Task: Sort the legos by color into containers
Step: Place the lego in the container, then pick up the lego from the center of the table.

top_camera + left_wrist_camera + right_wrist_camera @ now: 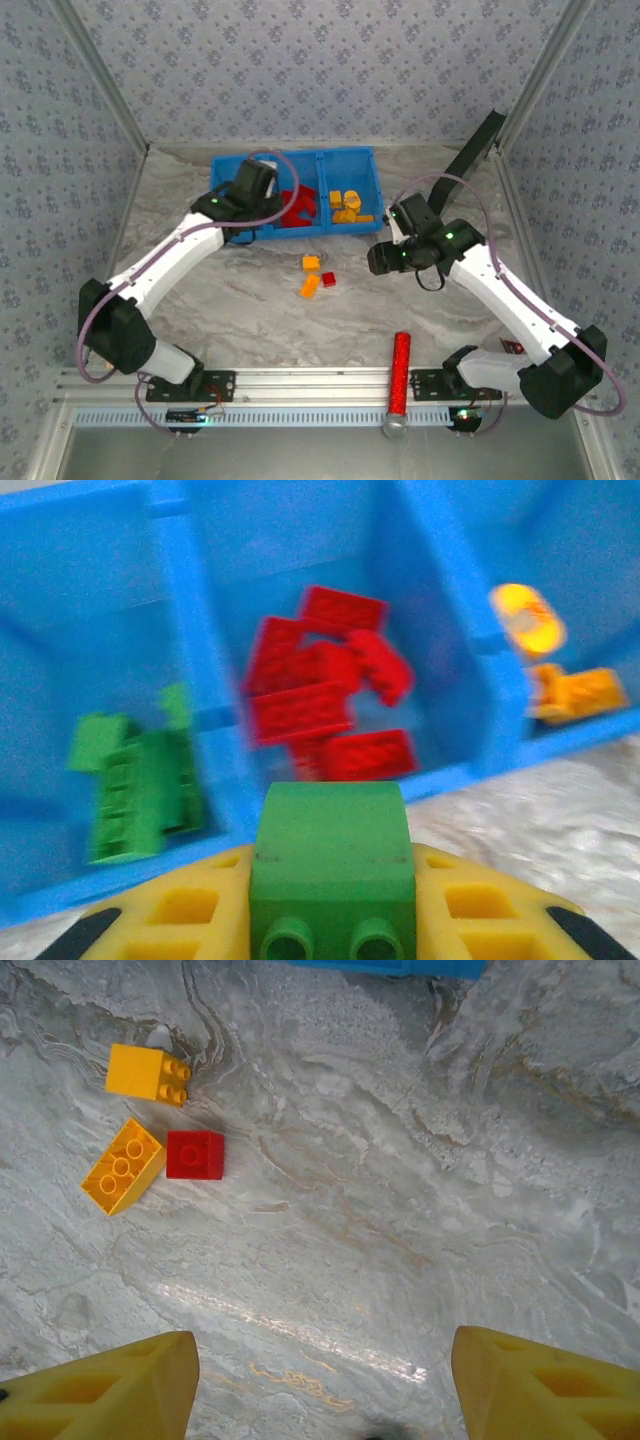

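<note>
Marbled grey tabletop (255, 320) bears the blue tray (352, 156), floral-papered walls (320, 70) around.

In the left wrist view the blue tray (200, 600) is being blurred throughout and cropped by the top and side edges. The green legos (135, 780) in its left compartment are being smeared together, so their number cannot be told. The green brick (332, 850) between the yellow fingers (520, 895) is being cut off by the bottom edge. From above, the tray's left compartment is being hidden by the left arm (170, 250). The right gripper (322, 1345) is being cropped at the bottom edge of its wrist view.
</note>
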Robot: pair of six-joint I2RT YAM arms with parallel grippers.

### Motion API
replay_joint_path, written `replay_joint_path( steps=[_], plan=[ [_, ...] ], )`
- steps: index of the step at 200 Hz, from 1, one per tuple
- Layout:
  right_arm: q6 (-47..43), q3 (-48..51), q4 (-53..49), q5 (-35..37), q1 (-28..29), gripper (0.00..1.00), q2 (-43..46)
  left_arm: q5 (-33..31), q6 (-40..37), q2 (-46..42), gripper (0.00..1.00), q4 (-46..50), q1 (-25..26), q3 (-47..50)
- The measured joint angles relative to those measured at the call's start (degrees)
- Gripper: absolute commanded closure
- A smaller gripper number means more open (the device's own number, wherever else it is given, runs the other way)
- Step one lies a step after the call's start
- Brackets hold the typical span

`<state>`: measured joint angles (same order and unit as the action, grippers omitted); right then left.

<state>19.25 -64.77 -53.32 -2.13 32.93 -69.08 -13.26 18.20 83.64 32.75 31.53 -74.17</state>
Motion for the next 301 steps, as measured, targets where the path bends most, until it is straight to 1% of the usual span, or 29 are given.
replay_joint_path(
  steps=[29, 61, 105, 139, 163, 190, 237, 263, 301],
  plan=[
    [3.5, 0.4, 1.0, 1.2, 2.8, 0.29, -1.6, 1.1, -1.7, 0.6, 0.75, -0.2, -6.9, 2.6],
    [7.0, 0.4, 3.5, 1.3, 5.5, 0.25, -5.6, 2.1, -2.1, 4.9, 0.75, -1.9, -11.1, 2.6],
    [10.2, -0.7, 8.2, 0.2, 8.8, 0.21, -13.7, 3.6, -3.0, 12.7, 0.74, -3.0, -12.3, 1.9],
    [11.0, -5.8, 10.8, -0.7, 11.3, 0.2, -21.1, 4.6, -3.4, 16.1, 0.74, -3.2, -13.0, 0.6],
    [11.0, -9.3, 11.5, -0.3, 13.0, 0.18, -24.9, 5.1, -3.4, 17.4, 0.64, -3.2, -14.0, -0.8],
    [10.6, -12.6, 11.5, 0.4, 14.8, 0.18, -27.9, 5.2, -3.6, 17.8, 0.46, -3.2, -14.7, -1.0],
    [9.0, -17.0, 11.1, 1.8, 15.2, 0.19, -34.7, 5.6, -4.3, 17.0, 0.29, -3.2, -15.6, -1.1],
    [8.0, -20.1, 10.4, 2.4, 15.2, 0.19, -38.5, 5.8, -4.3, 13.9, 0.25, -2.9, -16.6, -1.1],
    [6.7, -23.1, 9.9, 2.4, 15.1, 0.19, -42.0, 5.8, -4.3, 8.2, 0.23, -2.7, -17.6, -2.3]
  ],
)
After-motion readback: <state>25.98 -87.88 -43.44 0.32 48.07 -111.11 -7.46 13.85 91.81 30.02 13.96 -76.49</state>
